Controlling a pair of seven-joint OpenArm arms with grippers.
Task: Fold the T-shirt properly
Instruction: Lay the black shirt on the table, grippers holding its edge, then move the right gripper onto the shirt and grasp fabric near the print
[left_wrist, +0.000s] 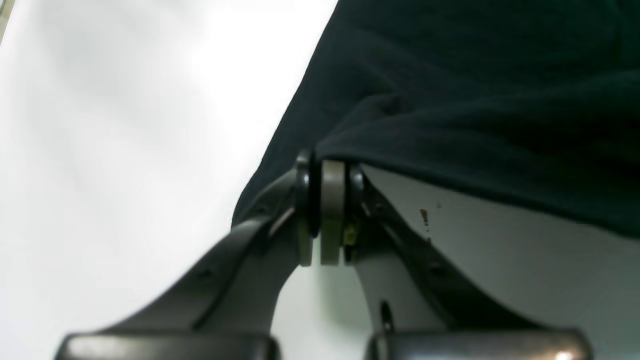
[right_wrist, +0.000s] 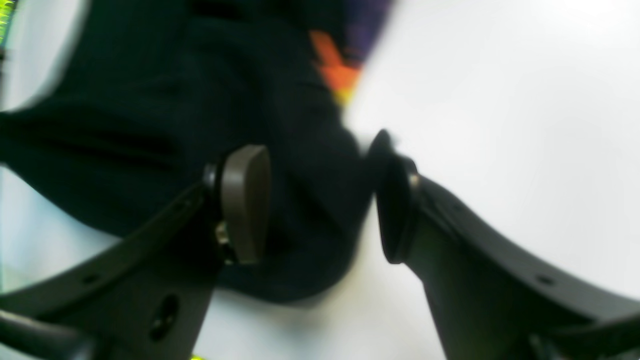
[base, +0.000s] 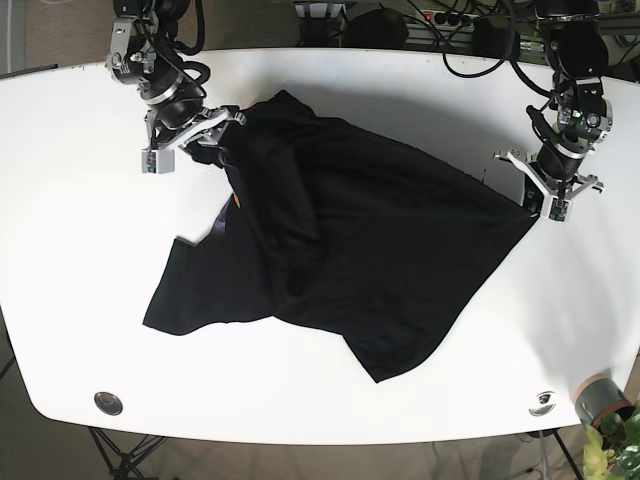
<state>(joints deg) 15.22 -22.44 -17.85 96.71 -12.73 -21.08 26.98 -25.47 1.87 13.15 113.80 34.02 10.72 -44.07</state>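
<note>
black t-shirt (base: 340, 250) spread rumpled across middle of white table (base: 80, 200), one corner pulled toward far-left edge of base view, another toward right side; left gripper (left_wrist: 322, 210) pressed together, pinching hem of dark fabric (left_wrist: 475, 100) between pads, cloth draped over fingertips, edge lifted off tabletop; small brown speck (left_wrist: 424, 216) on table under raised hem; right gripper (right_wrist: 320, 200) partly open, fabric lying below the open fingers, not clamped, black pad (right_wrist: 245, 200) on each finger; orange-yellow print (right_wrist: 332, 70) visible at shirt edge in right wrist view, blurred; plant (base: 615, 440) at near-right table corner
</note>
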